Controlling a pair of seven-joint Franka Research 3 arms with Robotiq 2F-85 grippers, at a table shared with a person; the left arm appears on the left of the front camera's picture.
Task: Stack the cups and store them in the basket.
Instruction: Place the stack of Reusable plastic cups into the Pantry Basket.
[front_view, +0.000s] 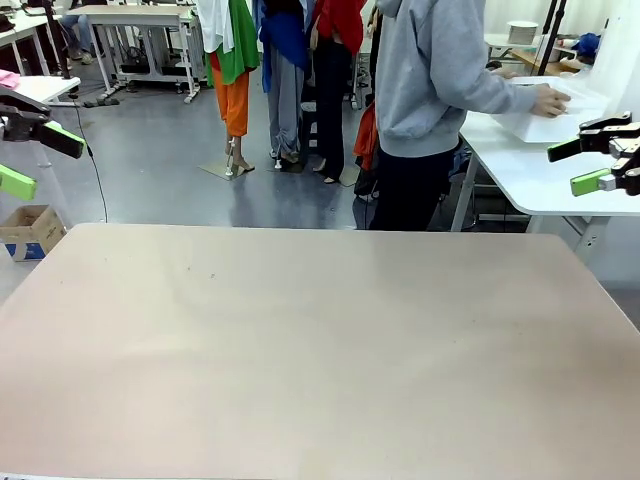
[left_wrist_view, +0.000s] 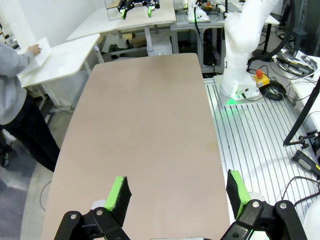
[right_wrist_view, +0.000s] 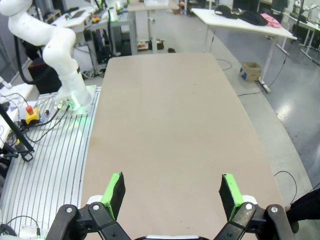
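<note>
While we look across the beige table (front_view: 300, 340) in the front view, we see its top as a wide bare surface that takes the whole lower part of the frame. Our left gripper (front_view: 30, 160) shows at the left edge, in the upper part of the frame, with its two green pads well apart, so the jaws stand open and hold nothing. Our right gripper (front_view: 597, 162) shows at the right edge, at a similar height, and its jaws are also open and empty.

Behind the far edge of the table a person in a grey hoodie (front_view: 430, 80) stands turned toward the upper right of the frame. The person's hand (front_view: 550, 100) rests on a white basket (front_view: 555, 112) that sits on a white side table (front_view: 540, 170) in the upper right corner; this basket is well apart from both grippers. We cannot tell what is inside it, and we cannot say where the cups are.

From the left wrist view, the left gripper (left_wrist_view: 177, 192) hangs above the near end of the table (left_wrist_view: 145, 125), fingers spread wide. The right wrist view gives the same picture for the right gripper (right_wrist_view: 171, 192), open over the table (right_wrist_view: 170, 115). A cardboard box (front_view: 28, 230) lies on the floor at the left edge of the front view.
</note>
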